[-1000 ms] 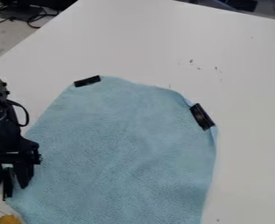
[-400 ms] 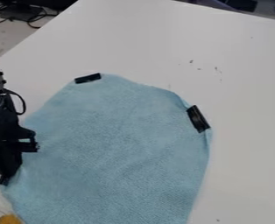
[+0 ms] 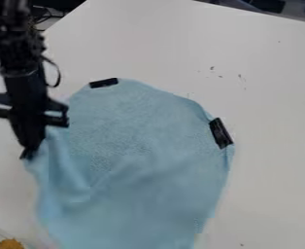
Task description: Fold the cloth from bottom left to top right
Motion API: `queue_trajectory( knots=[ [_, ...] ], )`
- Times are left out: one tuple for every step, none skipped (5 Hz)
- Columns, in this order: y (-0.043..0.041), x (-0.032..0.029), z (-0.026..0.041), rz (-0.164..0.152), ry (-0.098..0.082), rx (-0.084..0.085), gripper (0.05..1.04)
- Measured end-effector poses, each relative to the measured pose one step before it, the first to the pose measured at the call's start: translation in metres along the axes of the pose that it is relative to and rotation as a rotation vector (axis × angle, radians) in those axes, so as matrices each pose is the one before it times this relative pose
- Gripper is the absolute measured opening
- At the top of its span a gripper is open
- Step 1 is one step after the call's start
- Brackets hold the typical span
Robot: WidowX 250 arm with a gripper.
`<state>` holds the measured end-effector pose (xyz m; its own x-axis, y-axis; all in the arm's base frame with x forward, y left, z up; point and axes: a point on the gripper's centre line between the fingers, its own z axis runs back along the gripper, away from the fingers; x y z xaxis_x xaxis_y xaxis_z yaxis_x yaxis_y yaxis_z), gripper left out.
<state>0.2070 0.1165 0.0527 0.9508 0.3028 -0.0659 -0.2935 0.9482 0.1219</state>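
At the left edge of the blue cloth [image 3: 142,146], I've got my gripper [image 3: 28,154] pinched closed on it, black strips [image 3: 220,133] on its edges.

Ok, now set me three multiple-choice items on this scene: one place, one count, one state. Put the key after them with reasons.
1. Where in the view is the orange-yellow thing?
A) Upper right
B) Lower left
C) Upper left

2. How many black pieces are at the edge of the cloth?
A) Two
B) Five
C) None

3. How is the cloth beside the pincer?
A) Smooth and flat
B) Cut into strips
C) Drawn up into folds

Key:
1. B: it shows in the bottom left corner.
2. A: one is at the cloth's upper left, one at its right side.
3. C: ridges run down from where the pincer grips the left edge.
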Motion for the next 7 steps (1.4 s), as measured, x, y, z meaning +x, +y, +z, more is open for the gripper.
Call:
queue_trajectory(
  knots=[
    [-0.02437,0.0275,0.01275,-0.0371,-0.0485,-0.005,0.064],
    [-0.03148,0.02003,0.00053,-0.0472,-0.0067,-0.0216,0.064],
    [-0.02601,0.02226,-0.00492,-0.0676,-0.0027,-0.0017,0.063],
    [-0.01758,0.02565,-0.0062,-0.0752,0.021,-0.0215,0.063],
    [-0.01118,0.02171,-0.00347,-0.0726,0.0121,-0.0068,0.063],
    [-0.00545,0.01786,-0.00382,-0.0465,0.0021,-0.0039,0.063],
    [-0.00263,0.0096,-0.00127,-0.0217,-0.0102,-0.0097,0.08]
  ],
)
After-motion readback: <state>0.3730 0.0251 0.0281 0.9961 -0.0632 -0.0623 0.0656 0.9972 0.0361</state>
